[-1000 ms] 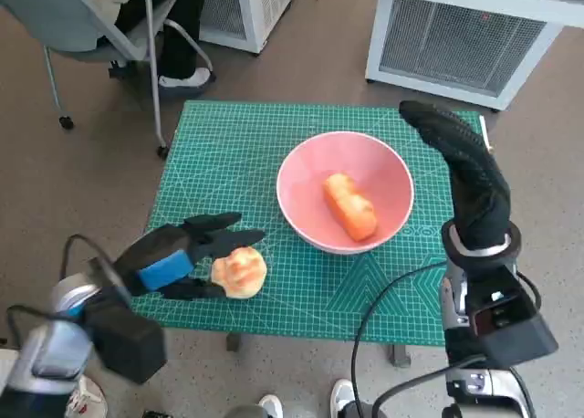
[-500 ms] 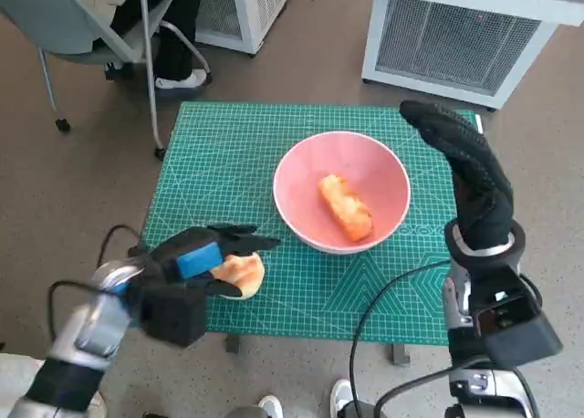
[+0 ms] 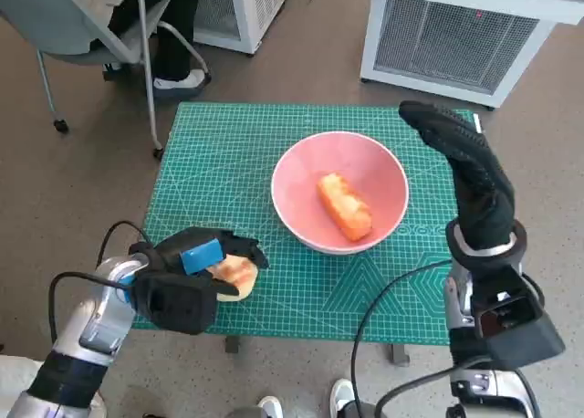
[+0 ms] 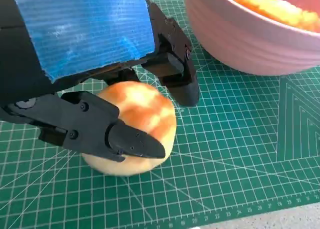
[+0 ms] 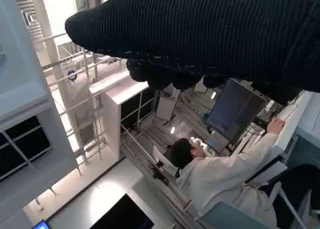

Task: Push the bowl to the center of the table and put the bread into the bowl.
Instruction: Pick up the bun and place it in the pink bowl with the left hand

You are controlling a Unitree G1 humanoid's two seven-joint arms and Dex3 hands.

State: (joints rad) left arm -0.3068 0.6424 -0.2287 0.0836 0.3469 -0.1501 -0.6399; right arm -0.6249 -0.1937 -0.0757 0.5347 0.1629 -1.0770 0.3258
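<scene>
1. Bread roll (image 4: 131, 126) sits at the near-left edge of the green cutting mat (image 3: 228, 153), just short of the table edge. The left hand (image 3: 187, 270) is over it: in the left wrist view black fingers (image 4: 100, 129) wrap one side and another finger presses the far side, so it looks clamped on the roll, tho how firm the hold is can't be told.

2. Grip tip: roll looks soft & round, so squeeze w/ enough force to hold but not crush. Judging by the wrist view, contact is low on the roll, around or below the widest part.

3. Lift straight up first. The roll is near the mat edge, so any sideways drag could push it off the table.

4. Pink bowl (image 3: 339, 192) stands approx. mid-mat, beyond & right of the roll, near it. It already holds one long orange-brown piece of bread (image 3: 344, 206). The push step looks done, imo.

5. Carry path: up & over the near rim, which is high. Clear it fully, else the hand could knock the bowl off centre.

6. Release low over the free side of the bowl, not on top of the long piece.

7. Right hand (image 3: 465, 167) is raised at the far-right side of the bowl, gloved fingers extended & holding nothing; it is well above the rim, not touching it. Leave it there.
</scene>
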